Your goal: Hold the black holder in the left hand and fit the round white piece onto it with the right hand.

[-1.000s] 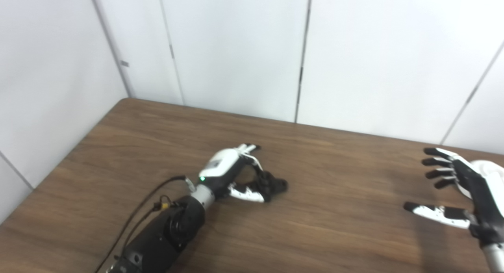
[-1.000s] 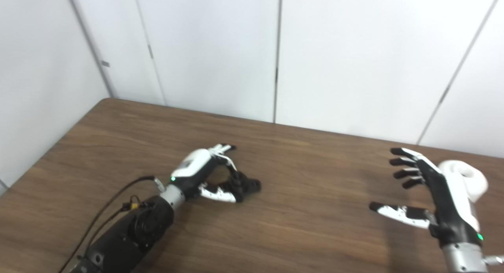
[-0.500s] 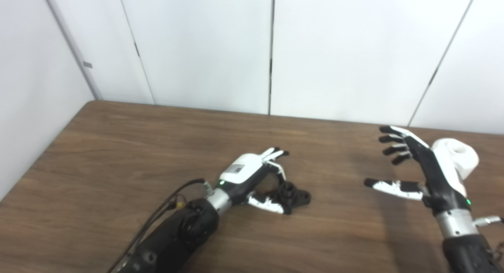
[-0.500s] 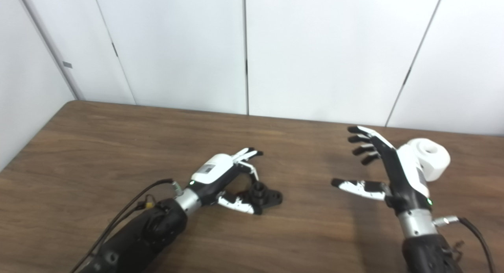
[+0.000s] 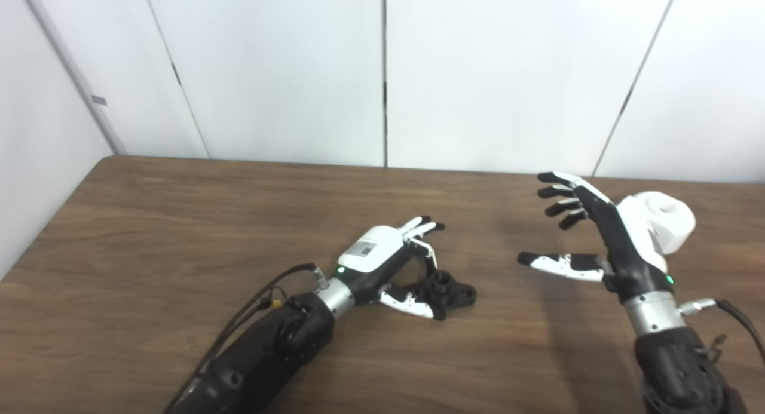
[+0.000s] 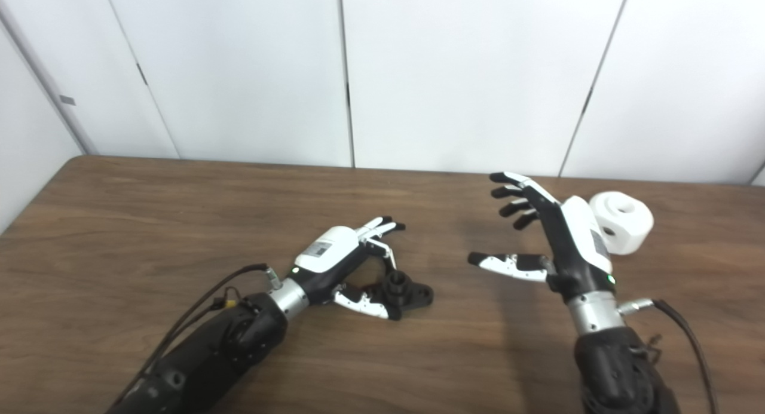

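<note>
Nothing fitted yet: holder and white piece lie well apart on the table (image 5: 179,223).
Left hand (image 5: 388,264): fingers curled loosely around the black holder (image 5: 445,291), thumb beneath; firm grasp cannot be told.
Right hand (image 6: 556,235): fingers spread, empty.
Round white piece (image 6: 621,221): at the right hand's 2 o'clock, untouched.
Remaining: grasp, lift, fit.
Right eye view only: piece's side hole, clear of the hand.

A dark brown wooden table (image 5: 179,211) stands against plain white wall panels (image 5: 281,67) divided by thin dark vertical seams (image 5: 384,73).
</note>
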Robot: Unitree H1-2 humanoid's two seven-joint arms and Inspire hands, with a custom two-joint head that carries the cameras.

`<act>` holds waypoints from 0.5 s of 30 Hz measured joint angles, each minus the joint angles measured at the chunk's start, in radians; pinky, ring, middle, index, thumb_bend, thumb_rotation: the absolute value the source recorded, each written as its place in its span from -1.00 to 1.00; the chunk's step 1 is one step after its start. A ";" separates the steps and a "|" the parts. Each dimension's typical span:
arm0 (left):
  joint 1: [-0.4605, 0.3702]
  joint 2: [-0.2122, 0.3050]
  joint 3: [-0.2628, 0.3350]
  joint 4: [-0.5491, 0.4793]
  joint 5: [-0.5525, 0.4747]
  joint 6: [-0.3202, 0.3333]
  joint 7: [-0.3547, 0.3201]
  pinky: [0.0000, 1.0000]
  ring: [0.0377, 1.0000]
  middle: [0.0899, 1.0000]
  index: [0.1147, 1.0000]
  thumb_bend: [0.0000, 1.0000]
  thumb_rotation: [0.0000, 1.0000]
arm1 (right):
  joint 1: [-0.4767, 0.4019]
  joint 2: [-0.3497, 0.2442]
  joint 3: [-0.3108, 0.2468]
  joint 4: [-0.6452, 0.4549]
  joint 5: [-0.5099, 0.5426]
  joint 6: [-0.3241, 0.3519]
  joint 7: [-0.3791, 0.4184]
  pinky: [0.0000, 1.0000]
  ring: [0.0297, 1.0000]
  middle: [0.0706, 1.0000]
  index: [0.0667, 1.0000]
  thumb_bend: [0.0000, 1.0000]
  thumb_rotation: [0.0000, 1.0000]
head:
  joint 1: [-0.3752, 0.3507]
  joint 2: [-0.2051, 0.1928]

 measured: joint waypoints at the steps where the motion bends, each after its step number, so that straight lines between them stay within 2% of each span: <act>1: 0.000 0.004 -0.001 0.000 0.000 -0.001 0.001 0.82 1.00 0.90 -0.16 0.04 -0.86 | -0.007 -0.003 0.000 -0.002 -0.011 0.012 0.004 0.08 0.31 0.45 0.56 0.36 -0.66 | -0.078 -0.014; 3: 0.000 0.012 -0.003 -0.001 0.000 -0.005 0.002 0.81 1.00 0.89 -0.16 0.05 -0.86 | -0.027 -0.018 0.002 -0.005 -0.050 0.045 0.021 0.10 0.33 0.48 0.59 0.38 -0.65 | -0.158 -0.032; 4: 0.000 0.016 -0.004 -0.002 0.000 -0.012 0.003 0.78 0.99 0.87 -0.16 0.05 -0.86 | -0.038 -0.026 0.005 -0.007 -0.070 0.060 0.031 0.10 0.36 0.51 0.61 0.37 -0.61 | -0.231 -0.057; 7: 0.001 0.036 -0.004 -0.002 0.000 -0.042 0.008 0.77 0.96 0.84 -0.16 0.05 -0.87 | -0.075 -0.055 0.039 -0.031 -0.183 0.148 0.088 0.09 0.40 0.53 0.62 0.36 -0.54 | -0.273 -0.072; 8: 0.002 0.041 -0.004 -0.003 -0.002 -0.043 0.008 0.77 0.96 0.85 -0.15 0.05 -0.87 | -0.086 -0.061 0.052 -0.036 -0.215 0.170 0.104 0.12 0.42 0.56 0.62 0.36 -0.54 | -0.342 -0.101; 9: 0.002 0.046 -0.004 -0.005 -0.004 -0.044 0.007 0.76 0.95 0.84 -0.16 0.05 -0.87 | -0.096 -0.062 0.062 -0.036 -0.250 0.195 0.118 0.14 0.45 0.58 0.63 0.36 -0.52 | -0.362 -0.110; 10: 0.002 0.048 -0.004 -0.007 -0.005 -0.051 0.006 0.72 0.93 0.82 -0.16 0.05 -0.88 | -0.106 -0.062 0.073 -0.035 -0.288 0.217 0.131 0.15 0.47 0.60 0.63 0.37 -0.51 | -0.411 -0.138; 12: 0.004 0.054 -0.003 -0.006 -0.007 -0.074 0.006 0.70 0.91 0.80 -0.16 0.05 -0.88 | -0.124 -0.063 0.098 -0.034 -0.354 0.254 0.164 0.20 0.54 0.67 0.65 0.41 -0.47 | -0.437 -0.153; 14: 0.005 0.062 -0.003 -0.006 -0.008 -0.084 0.005 0.68 0.87 0.78 -0.16 0.05 -0.89 | -0.143 -0.065 0.124 -0.033 -0.435 0.293 0.210 0.38 0.70 0.81 0.73 0.50 -0.45 | -0.477 -0.184; 15: 0.006 0.063 -0.002 -0.006 -0.010 -0.086 0.005 0.68 0.87 0.77 -0.16 0.05 -0.89 | -0.156 -0.069 0.136 -0.033 -0.481 0.317 0.252 0.42 0.73 0.83 0.74 0.52 -0.45 | -0.483 -0.187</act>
